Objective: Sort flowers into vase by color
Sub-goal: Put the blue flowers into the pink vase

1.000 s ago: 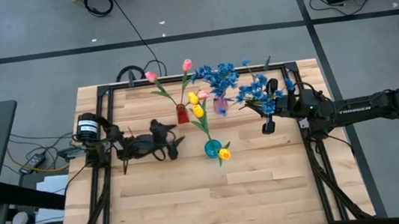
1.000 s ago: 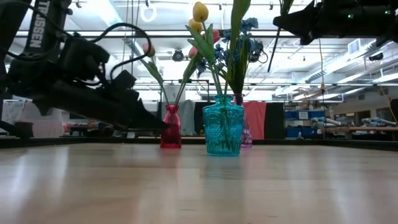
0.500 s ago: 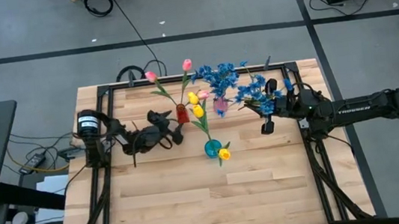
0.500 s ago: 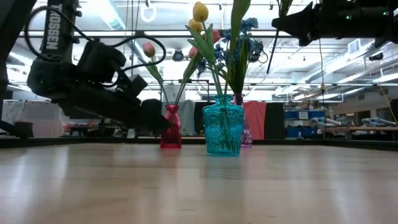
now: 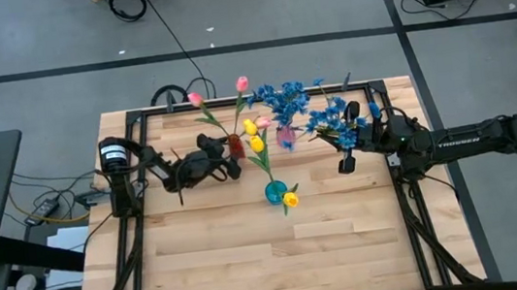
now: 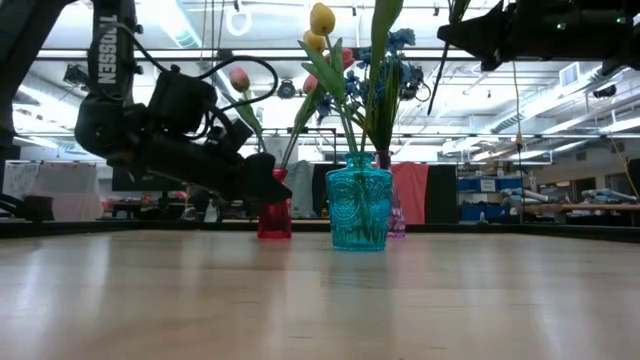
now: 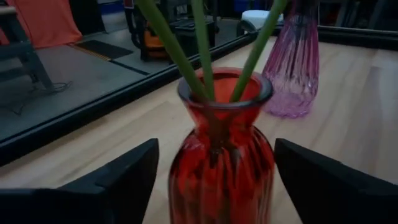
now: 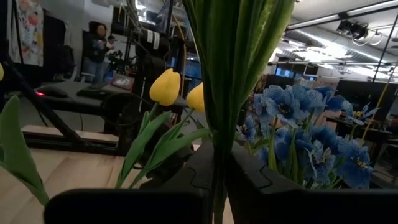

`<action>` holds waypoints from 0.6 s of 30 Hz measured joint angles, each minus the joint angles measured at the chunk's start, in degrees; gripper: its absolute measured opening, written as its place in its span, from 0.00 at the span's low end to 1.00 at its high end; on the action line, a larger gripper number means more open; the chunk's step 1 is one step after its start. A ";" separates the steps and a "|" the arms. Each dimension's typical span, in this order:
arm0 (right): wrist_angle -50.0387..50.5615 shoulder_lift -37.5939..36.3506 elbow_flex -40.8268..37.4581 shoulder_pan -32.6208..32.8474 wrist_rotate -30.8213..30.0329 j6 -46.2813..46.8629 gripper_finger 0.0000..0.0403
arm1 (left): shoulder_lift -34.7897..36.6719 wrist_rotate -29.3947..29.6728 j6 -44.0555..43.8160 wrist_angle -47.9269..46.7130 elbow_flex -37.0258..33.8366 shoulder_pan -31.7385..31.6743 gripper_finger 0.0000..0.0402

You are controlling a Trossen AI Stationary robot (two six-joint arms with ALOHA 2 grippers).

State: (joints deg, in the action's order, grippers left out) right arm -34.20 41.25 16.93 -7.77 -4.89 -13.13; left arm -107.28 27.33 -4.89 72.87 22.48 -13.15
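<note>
My left gripper is open; its fingers stand on either side of the red vase without touching it. That vase holds pink tulips on green stems. My right gripper is shut on a blue sprig, raised over the table's far right part. The teal vase holds yellow tulips, and the purple vase holds more blue sprigs. All three vases stand upright on the table. My right gripper pinches the blue sprig's green stem and leaves between its two fingers, coming level from the table's right, across the stem. The sprig stands about upright and is lifted clear, blossoms above the fingers and the stem's end hanging below.
The three vases stand close together at the table's far middle. A black frame runs along the table's edges. Bare wood fills the near half. A person stands in the room behind.
My left gripper has risen a little and moved toward the table's far edge and right, up to the red vase, until its open fingers flank the vase. My right gripper and the blue sprig have kept still.
</note>
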 joint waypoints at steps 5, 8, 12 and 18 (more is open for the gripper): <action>-0.09 0.00 0.00 0.00 0.00 -0.11 0.09 | 0.11 -1.11 0.15 -1.91 0.49 -2.18 0.66; -0.28 0.00 0.00 0.00 0.00 -0.11 0.09 | 0.15 -2.48 0.46 -2.06 0.52 -3.51 0.58; -0.84 0.00 0.00 0.00 0.00 -0.32 0.09 | 0.15 -3.21 3.61 -1.96 0.53 -5.12 0.55; -0.91 0.00 0.00 0.00 0.00 -0.52 0.09 | 0.11 -3.91 9.98 -1.99 1.17 -6.99 0.56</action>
State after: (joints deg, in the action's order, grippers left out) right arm -35.11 41.25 16.93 -7.77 -4.89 -13.65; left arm -107.18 23.41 5.10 70.88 23.65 -20.14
